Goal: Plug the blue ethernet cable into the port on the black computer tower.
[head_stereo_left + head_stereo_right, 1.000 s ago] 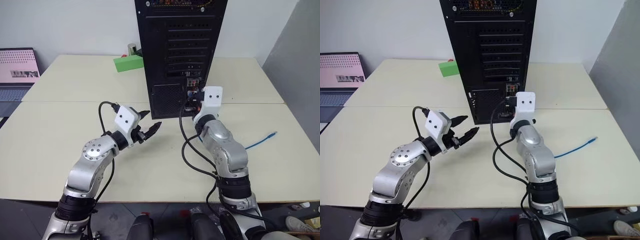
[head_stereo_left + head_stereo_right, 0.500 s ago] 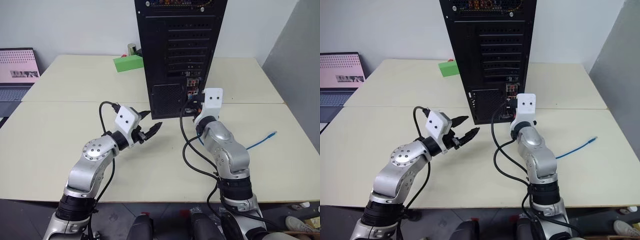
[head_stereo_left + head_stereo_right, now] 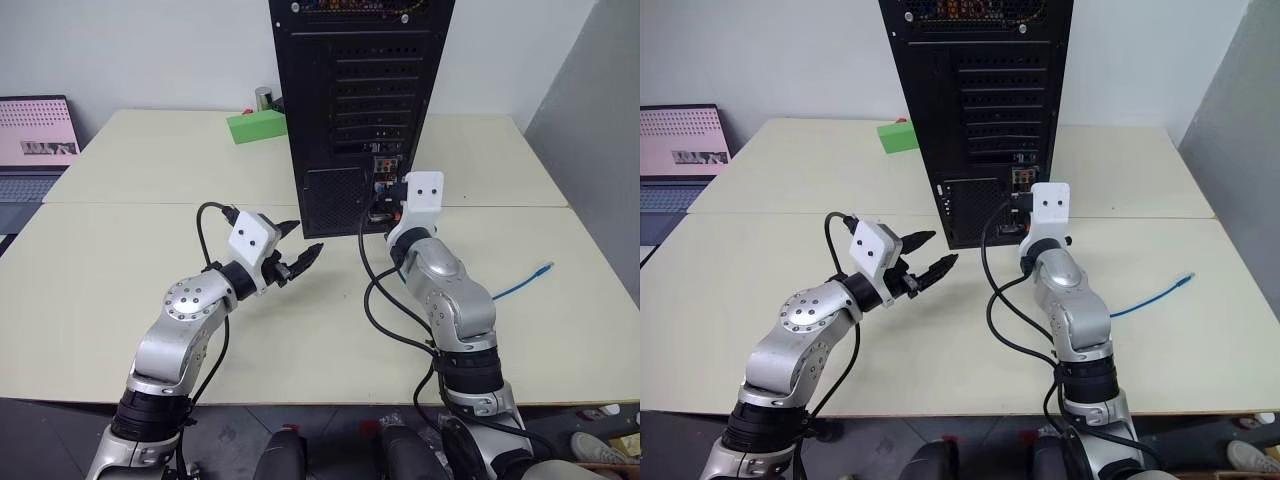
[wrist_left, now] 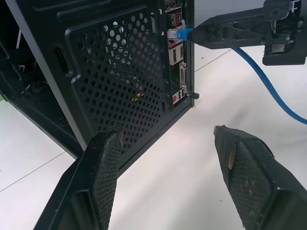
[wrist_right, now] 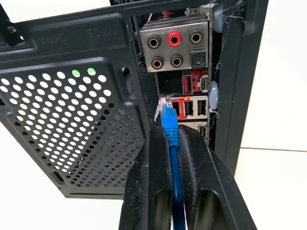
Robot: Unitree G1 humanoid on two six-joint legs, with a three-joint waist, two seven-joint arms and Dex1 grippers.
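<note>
Head views: the right gripper [image 3: 385,213] was level at the tower's [image 3: 360,100] port strip, the cable [image 3: 522,283] trailing behind it across the table [image 3: 100,280]. The left gripper [image 3: 928,258] hung spread and empty.

Left wrist: the plug [image 4: 175,33] sat at the ports.

Right wrist: fingers [image 5: 148,182] clamped the cable just behind the plug, which touched the port area. Insertion seemed underway; next, a straight push.

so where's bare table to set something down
Bare table lies left of the left hand, and also behind the trailing blue ethernet cable. It is crowded at the black computer tower, where the right hand holds the plug.
</note>
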